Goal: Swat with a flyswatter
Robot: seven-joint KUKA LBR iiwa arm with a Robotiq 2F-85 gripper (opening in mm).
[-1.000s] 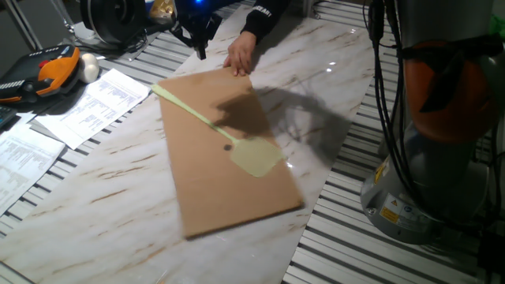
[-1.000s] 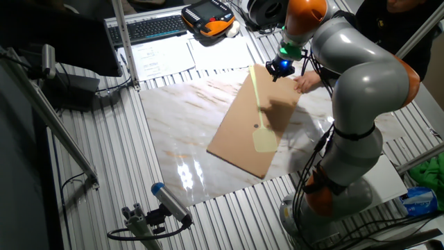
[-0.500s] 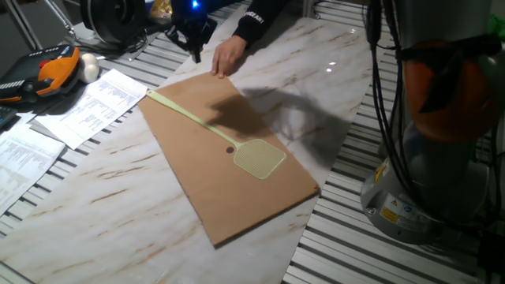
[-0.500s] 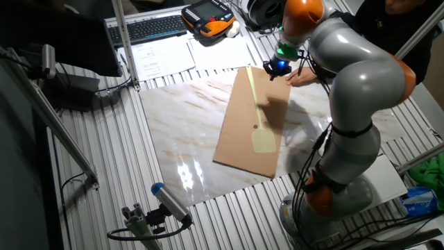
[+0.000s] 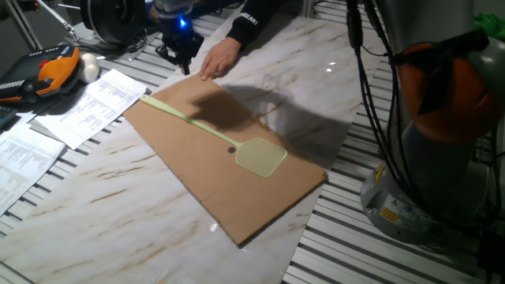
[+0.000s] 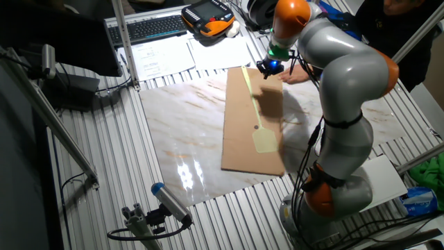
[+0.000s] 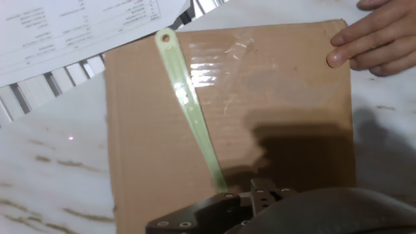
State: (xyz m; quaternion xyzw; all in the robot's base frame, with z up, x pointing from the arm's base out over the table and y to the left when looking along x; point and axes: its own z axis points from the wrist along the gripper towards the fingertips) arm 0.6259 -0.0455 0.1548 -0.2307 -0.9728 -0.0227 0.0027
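The flyswatter (image 5: 260,158) is pale yellow-green and lies flat on a brown cardboard sheet (image 5: 205,189) on the marble table. Its mesh head points toward the robot base, and its thin handle (image 7: 192,110) runs to the sheet's far corner. My gripper (image 5: 180,54) hangs above the cardboard, beside the handle, holding nothing I can see. The other fixed view shows the gripper (image 6: 269,67) over the sheet's (image 6: 239,139) top edge, near the flyswatter (image 6: 264,141). The fingers show at the bottom of the hand view.
A person's hand (image 5: 217,59) rests on the sheet's far edge, close to my gripper, fingers (image 7: 370,39) on the cardboard. Printed papers (image 5: 87,106) and an orange-black pendant (image 5: 47,71) lie to the left. The robot base (image 5: 426,181) stands at the right.
The person's hand has turned and slid the cardboard with the flyswatter on it. My gripper has shifted left along the sheet's far edge, toward the handle's end.
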